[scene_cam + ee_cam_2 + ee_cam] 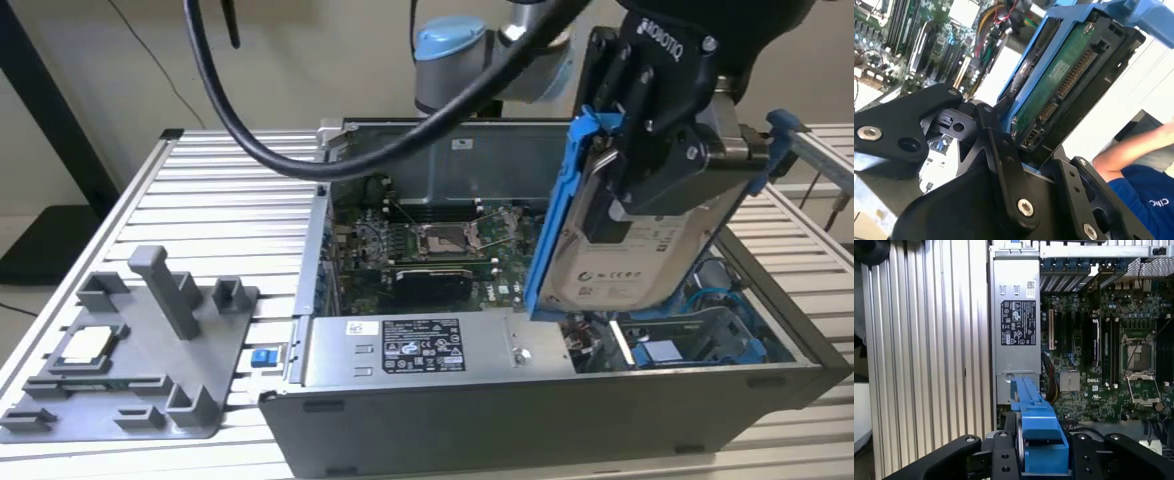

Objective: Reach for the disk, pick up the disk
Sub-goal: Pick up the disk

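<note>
The hand [654, 150] grips the disk [641, 260] tight, upper right of the frame, above the open computer case [534, 420]; hold firm and lift straight, clear of the walls.

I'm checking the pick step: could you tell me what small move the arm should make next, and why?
Probably a short straight lift. The gripper is shut on the disk, which hangs tilted with its lower end just above the open computer case, so more height would clear the case parts.

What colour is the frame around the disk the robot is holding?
Bright blue. The disk and its frame show best in the exterior view, clamped in the hand.
</note>
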You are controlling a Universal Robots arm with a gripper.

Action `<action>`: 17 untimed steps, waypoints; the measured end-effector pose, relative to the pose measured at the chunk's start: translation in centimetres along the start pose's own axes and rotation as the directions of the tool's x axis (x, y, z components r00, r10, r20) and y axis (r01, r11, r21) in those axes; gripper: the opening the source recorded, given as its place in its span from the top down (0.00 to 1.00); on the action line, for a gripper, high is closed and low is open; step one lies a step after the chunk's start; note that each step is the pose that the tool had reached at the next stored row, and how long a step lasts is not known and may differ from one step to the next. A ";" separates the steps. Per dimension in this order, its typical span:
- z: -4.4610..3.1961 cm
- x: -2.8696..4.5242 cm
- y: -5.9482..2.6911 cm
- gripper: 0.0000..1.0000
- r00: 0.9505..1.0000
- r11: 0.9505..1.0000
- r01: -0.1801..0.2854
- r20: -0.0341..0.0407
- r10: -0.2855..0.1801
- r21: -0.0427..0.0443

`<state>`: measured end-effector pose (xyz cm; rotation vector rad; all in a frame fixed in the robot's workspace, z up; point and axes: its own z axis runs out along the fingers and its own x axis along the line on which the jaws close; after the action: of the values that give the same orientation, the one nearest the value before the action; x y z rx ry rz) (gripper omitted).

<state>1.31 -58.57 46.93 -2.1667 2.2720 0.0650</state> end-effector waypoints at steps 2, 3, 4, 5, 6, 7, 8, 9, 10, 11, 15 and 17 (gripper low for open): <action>0.04 -0.04 -0.91 1.00 1.000 1.000 0.000 0.000 0.000 0.000; 0.06 -0.06 -1.36 1.00 1.000 1.000 0.000 0.000 0.000 0.000; 0.08 -0.08 -1.83 1.00 1.000 1.000 0.000 0.000 0.000 0.000; 0.10 -0.10 -2.28 1.00 1.000 1.000 0.000 0.000 0.000 -0.001; 0.11 -0.13 -2.73 1.00 1.000 1.000 0.000 0.000 0.000 -0.001; 0.12 -0.15 -3.19 1.00 1.000 1.000 0.000 0.000 0.000 -0.001; 0.14 -0.17 -3.62 1.00 1.000 1.000 0.000 0.000 0.000 -0.001; 0.17 -0.19 -4.07 1.00 1.000 1.000 0.000 0.000 0.000 -0.001; 0.19 -0.22 -4.52 1.00 1.000 1.000 0.000 0.000 0.000 -0.001; 0.23 -0.24 -4.99 1.00 1.000 1.000 0.000 0.000 0.000 -0.002; 0.40 -0.35 -6.82 1.00 1.000 1.000 0.000 0.000 0.000 -0.003; 0.49 -0.42 -7.65 1.00 1.000 1.000 0.000 0.000 0.000 -0.003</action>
<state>8.96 -58.49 46.23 -2.1682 2.2735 0.0686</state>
